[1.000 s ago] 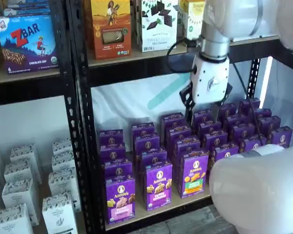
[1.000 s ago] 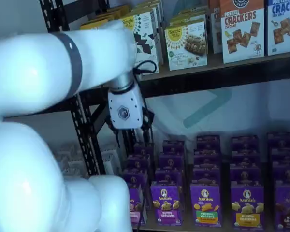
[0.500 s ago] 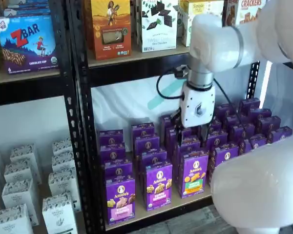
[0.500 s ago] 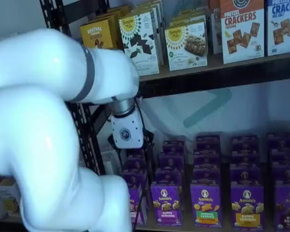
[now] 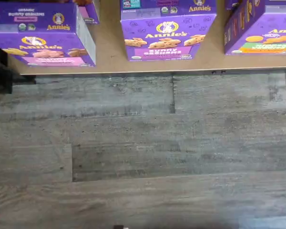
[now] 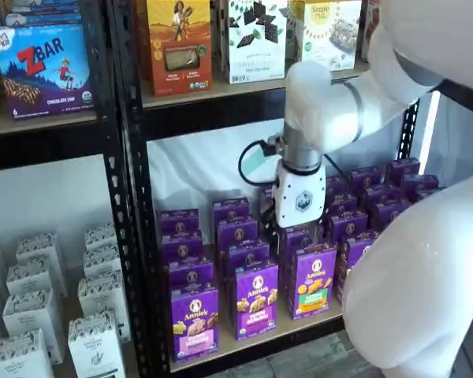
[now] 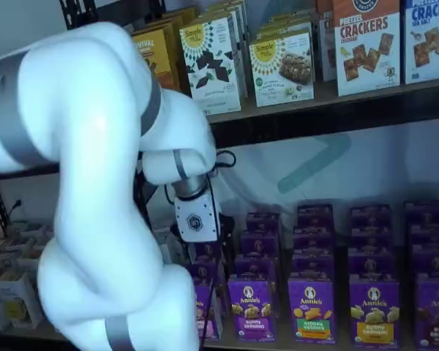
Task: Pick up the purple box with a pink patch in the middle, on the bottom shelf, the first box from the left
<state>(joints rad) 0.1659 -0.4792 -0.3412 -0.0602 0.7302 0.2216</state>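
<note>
The purple box (image 6: 194, 321) with a pale pink panel stands at the front left of the bottom shelf (image 6: 256, 341). The wrist view shows the same box (image 5: 43, 47) near the tan board's front edge (image 5: 109, 57). The arm hides most of this box (image 7: 205, 311) in a shelf view. My gripper (image 6: 296, 233) hangs in front of the middle rows of cartons. It is higher than the purple box and to its right. Its black fingers stand apart with nothing between them. Below the white gripper body (image 7: 196, 218) the fingers are hard to make out.
Beside the target stand a purple carton with a magenta panel (image 6: 256, 303) and one with a green panel (image 6: 314, 283), with several rows behind. A black upright (image 6: 138, 236) borders the bay on the left. White cartons (image 6: 31, 315) fill the neighbouring bay. Grey plank floor (image 5: 143, 152) lies below the shelf.
The arm has swung left and lower, bringing the gripper from over the right-hand rows down to the middle rows. The fingers stay apart. No box has moved.
</note>
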